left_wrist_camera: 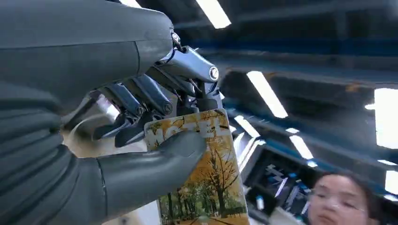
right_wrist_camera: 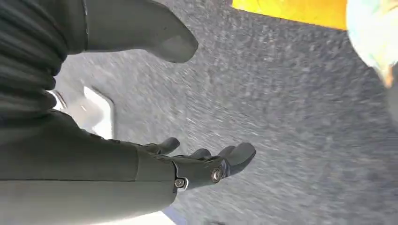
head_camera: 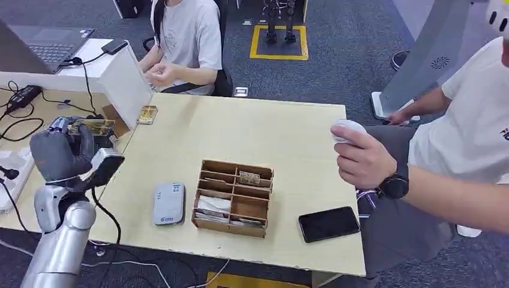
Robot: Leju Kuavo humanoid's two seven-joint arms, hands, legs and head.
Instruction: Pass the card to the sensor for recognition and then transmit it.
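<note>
The left hand (head_camera: 63, 153) is raised above the left edge of the bench (head_camera: 282, 129), grasping a card (head_camera: 91, 126). In the left wrist view the thick grey thumb (left_wrist_camera: 155, 161) presses on the card's printed face, a picture of autumn trees, while the darker fingers (left_wrist_camera: 141, 101) curl behind its top edge; the card (left_wrist_camera: 206, 173) stands roughly upright in the grip. The right hand (right_wrist_camera: 206, 166) hangs over grey carpet (right_wrist_camera: 291, 117), released, its fingers spread and nothing in them.

On the bench below and to the right of the left hand lies a grey-white card sensor (head_camera: 168, 203), flat near the front edge. Just beside it stands a wooden compartment box (head_camera: 233, 197) with papers in some slots. A black phone (head_camera: 328, 224) lies further right. A second card (head_camera: 147, 114) rests at the bench's far left corner. One person (head_camera: 183, 42) sits behind the bench; another person's hand (head_camera: 360, 157), wearing a watch, holds a white object at the right.
</note>
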